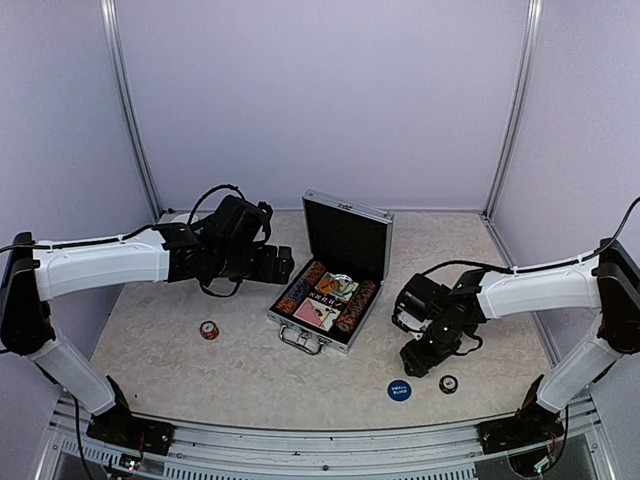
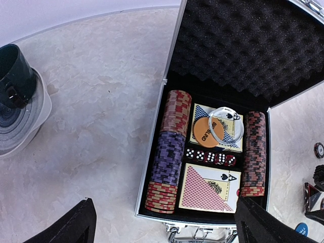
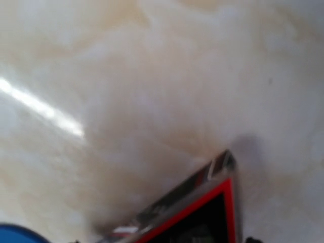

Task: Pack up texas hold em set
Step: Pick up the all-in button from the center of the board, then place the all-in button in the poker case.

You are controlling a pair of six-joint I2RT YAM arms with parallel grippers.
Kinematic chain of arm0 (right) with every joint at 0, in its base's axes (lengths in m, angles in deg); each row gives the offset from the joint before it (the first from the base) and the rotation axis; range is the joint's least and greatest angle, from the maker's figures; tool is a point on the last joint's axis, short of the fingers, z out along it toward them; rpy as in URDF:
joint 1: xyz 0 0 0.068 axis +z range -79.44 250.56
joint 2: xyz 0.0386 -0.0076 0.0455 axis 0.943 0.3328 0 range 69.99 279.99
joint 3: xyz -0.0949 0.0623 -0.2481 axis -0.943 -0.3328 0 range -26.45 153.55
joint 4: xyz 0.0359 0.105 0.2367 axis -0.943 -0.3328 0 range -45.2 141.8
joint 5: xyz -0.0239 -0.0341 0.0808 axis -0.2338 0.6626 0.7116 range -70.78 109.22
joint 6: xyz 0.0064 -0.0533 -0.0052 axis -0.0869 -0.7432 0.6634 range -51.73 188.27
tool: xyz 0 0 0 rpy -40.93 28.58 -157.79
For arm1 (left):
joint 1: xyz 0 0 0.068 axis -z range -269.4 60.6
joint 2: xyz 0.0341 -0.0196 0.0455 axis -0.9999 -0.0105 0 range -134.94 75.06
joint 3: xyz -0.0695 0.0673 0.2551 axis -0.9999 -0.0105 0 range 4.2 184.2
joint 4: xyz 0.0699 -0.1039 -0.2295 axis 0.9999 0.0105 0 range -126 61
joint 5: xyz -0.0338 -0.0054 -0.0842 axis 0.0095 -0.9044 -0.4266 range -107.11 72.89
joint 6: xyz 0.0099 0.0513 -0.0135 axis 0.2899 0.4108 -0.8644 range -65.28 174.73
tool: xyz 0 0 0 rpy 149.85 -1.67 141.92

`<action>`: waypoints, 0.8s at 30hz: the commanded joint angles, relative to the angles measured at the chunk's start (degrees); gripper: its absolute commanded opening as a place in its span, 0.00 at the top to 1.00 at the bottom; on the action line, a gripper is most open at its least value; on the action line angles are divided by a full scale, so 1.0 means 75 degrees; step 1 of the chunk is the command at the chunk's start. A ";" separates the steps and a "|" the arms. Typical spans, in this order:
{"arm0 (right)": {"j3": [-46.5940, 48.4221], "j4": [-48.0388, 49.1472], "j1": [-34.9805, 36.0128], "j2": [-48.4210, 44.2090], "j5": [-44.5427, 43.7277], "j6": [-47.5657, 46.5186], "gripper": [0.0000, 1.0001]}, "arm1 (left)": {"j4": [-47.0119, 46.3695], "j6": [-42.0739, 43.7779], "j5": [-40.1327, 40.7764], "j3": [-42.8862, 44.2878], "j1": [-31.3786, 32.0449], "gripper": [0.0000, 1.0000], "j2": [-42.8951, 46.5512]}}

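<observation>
The texas hold em set's silver case [image 1: 312,335] lies open mid-table, its lid [image 1: 347,235] upright. Inside are striped chip rows [image 2: 169,152], two card decks [image 2: 207,188], red dice [image 2: 210,157], an orange button [image 2: 207,131] and a clear ring [image 2: 226,124]. My left gripper [image 1: 280,265] hovers open by the case's left side, with nothing between its fingers [image 2: 164,202]. My right gripper [image 1: 415,360] is down at the table right of the case. The red-edged triangle marker [image 3: 202,207] fills the space between its fingertips [image 3: 163,240]. The blur hides whether they touch it.
A blue round button [image 1: 399,390] and a small chip [image 1: 448,384] lie near the right gripper. Another small chip [image 1: 209,330] lies front left. A dark-green mug [image 2: 15,76] stands on a plate [image 2: 30,126] behind the left arm. Frame posts stand at the back corners.
</observation>
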 commanded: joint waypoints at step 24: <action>0.6796 -0.0257 0.0073 0.4157 -0.1317 -0.2745 0.45 | -0.0430 -0.0299 -0.0231 -0.0888 -0.0865 0.01 0.1465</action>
